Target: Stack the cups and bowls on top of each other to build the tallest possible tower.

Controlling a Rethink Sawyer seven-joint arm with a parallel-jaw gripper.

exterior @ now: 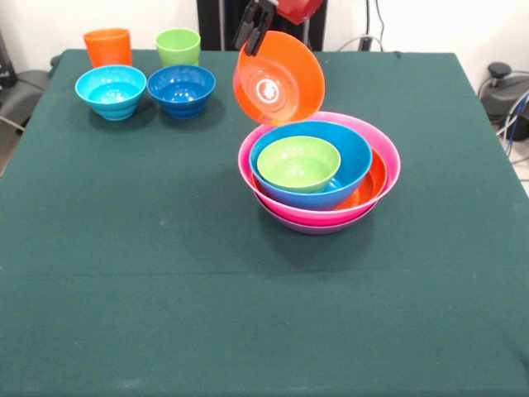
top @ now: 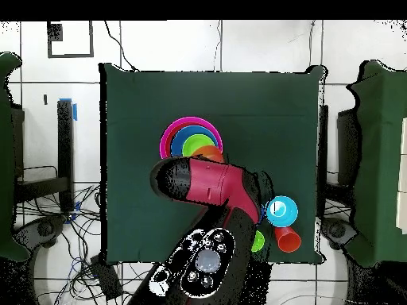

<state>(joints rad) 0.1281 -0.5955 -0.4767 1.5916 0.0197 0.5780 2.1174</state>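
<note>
— While the tower sits a little toward 3 o'clock from the table's middle in the front view, how much open room is around it?

— Much. The green cloth is bare from the tower toward 6 o'clock down to the near edge, and also toward 9 o'clock. At 10 o'clock from the tower, close to the far edge, stand the light blue bowl and the dark blue bowl side by side, with the orange cup and the lime green cup just behind them.

— And the gripper?

— It is at 12 o'clock of the picture, shut on the rim of an orange bowl. This bowl hangs on its edge, open side facing the camera, below the jaws and just behind the tower's far rim.

— What does the tower hold?

— A small lime green bowl in a blue bowl, nested in the orange, pink and purple ones.
</note>
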